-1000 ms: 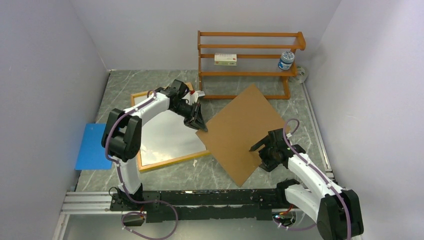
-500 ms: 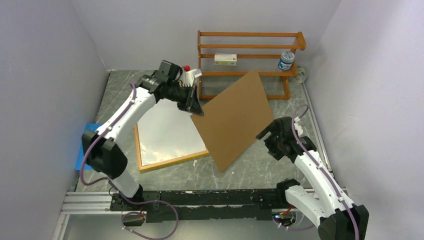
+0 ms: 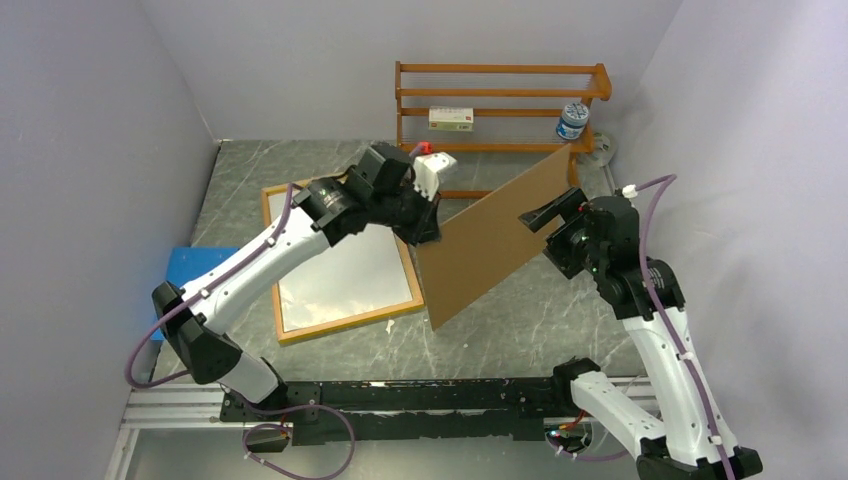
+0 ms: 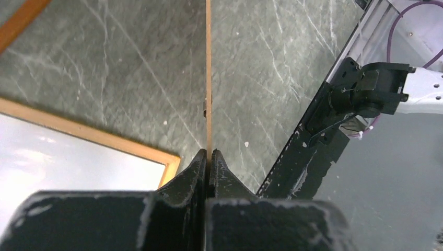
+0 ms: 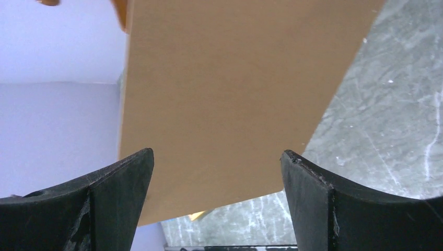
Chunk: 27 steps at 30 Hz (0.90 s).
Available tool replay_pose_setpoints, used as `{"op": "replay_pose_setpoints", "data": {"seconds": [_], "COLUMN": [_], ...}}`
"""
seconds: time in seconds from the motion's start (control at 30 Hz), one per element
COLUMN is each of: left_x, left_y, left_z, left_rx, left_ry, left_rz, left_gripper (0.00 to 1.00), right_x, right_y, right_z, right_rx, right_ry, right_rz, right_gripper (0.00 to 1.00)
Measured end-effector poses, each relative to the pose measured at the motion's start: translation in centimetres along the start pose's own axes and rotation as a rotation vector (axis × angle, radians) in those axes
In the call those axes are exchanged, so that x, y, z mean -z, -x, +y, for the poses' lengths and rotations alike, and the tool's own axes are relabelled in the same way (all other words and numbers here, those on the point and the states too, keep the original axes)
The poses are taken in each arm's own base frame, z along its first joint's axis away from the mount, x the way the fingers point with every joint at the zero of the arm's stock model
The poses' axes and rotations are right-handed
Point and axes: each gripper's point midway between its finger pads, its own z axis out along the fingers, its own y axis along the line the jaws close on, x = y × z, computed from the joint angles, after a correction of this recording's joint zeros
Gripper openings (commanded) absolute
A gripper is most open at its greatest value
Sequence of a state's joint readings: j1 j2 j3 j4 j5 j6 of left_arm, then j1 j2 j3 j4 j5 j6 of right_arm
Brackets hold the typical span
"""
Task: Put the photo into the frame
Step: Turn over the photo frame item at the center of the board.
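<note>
The frame [image 3: 340, 325] lies flat left of centre, wood-coloured back up; its corner shows in the left wrist view [image 4: 78, 128]. A plain white sheet [image 3: 340, 265], perhaps the photo's back, fills the frame. My left gripper [image 3: 425, 232] is shut on the left edge of the brown backing board [image 3: 495, 235] and holds it tilted up almost on edge, right of the frame. In the left wrist view the board [image 4: 208, 78] is a thin line between my shut fingers [image 4: 208, 154]. My right gripper [image 3: 545, 217] is open, raised by the board's right part. The board [image 5: 235, 94] fills the view beyond its spread fingers [image 5: 217, 152].
An orange-brown shelf rack [image 3: 500, 95] stands at the back with a small box [image 3: 451, 119] and a jar [image 3: 573, 120]. A small blue sheet [image 3: 185, 295] lies at the left wall. The black rail [image 3: 400, 395] runs along the near edge.
My left arm has swung the board up from flat to nearly on edge and moved right. My right arm has risen and moved back beside the board's right part.
</note>
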State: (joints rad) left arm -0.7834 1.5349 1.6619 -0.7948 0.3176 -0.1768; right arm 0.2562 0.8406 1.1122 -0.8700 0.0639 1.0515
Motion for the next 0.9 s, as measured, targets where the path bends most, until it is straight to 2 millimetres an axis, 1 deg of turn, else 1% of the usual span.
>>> {"op": "replay_pose_setpoints", "data": {"seconds": [0.07, 0.17, 0.27, 0.37, 0.5, 0.6, 0.7, 0.73, 0.83, 0.87, 0.9], "left_x": [-0.2, -0.1, -0.1, -0.1, -0.3, -0.4, -0.5, -0.6, -1.0, -1.3, -1.5], "left_y": [0.3, 0.7, 1.3, 1.9, 1.9, 2.0, 2.1, 2.1, 2.0, 1.8, 1.6], "left_z": [-1.2, -2.4, -3.4, -4.3, -5.4, -6.4, -7.4, -7.6, -8.3, -8.5, -8.6], "left_rx": [-0.051, -0.118, -0.196, -0.287, -0.390, -0.472, -0.549, -0.579, -0.675, -0.707, -0.734], "left_ry": [0.009, 0.021, 0.030, 0.040, 0.044, 0.041, 0.038, 0.045, 0.066, 0.073, 0.078], "left_rz": [-0.032, -0.078, -0.120, -0.152, -0.160, -0.174, -0.186, -0.190, -0.208, -0.209, -0.208], "left_gripper": [0.03, 0.03, 0.03, 0.03, 0.02, 0.03, 0.03, 0.03, 0.03, 0.03, 0.03], "right_x": [0.9, 1.8, 2.2, 2.4, 2.3, 1.8, 1.4, 1.4, 1.4, 1.4, 1.3], "right_y": [0.4, 1.0, 1.4, 1.3, 1.1, 1.2, 1.3, 1.4, 1.0, 0.8, 0.6], "right_z": [1.0, 2.2, 2.8, 2.7, 2.5, 2.2, 1.8, 1.7, 0.9, 0.4, 0.0], "right_rx": [-0.010, -0.026, -0.051, -0.087, -0.139, -0.179, -0.218, -0.232, -0.273, -0.289, -0.303], "right_ry": [0.029, 0.054, 0.063, 0.055, 0.037, 0.006, -0.021, -0.026, -0.038, -0.046, -0.057], "right_rz": [-0.005, -0.013, -0.018, -0.015, -0.009, -0.014, -0.021, -0.026, -0.033, -0.032, -0.033], "right_gripper": [0.94, 0.93, 0.90, 0.87, 0.83, 0.81, 0.77, 0.74, 0.48, 0.41, 0.37]}}
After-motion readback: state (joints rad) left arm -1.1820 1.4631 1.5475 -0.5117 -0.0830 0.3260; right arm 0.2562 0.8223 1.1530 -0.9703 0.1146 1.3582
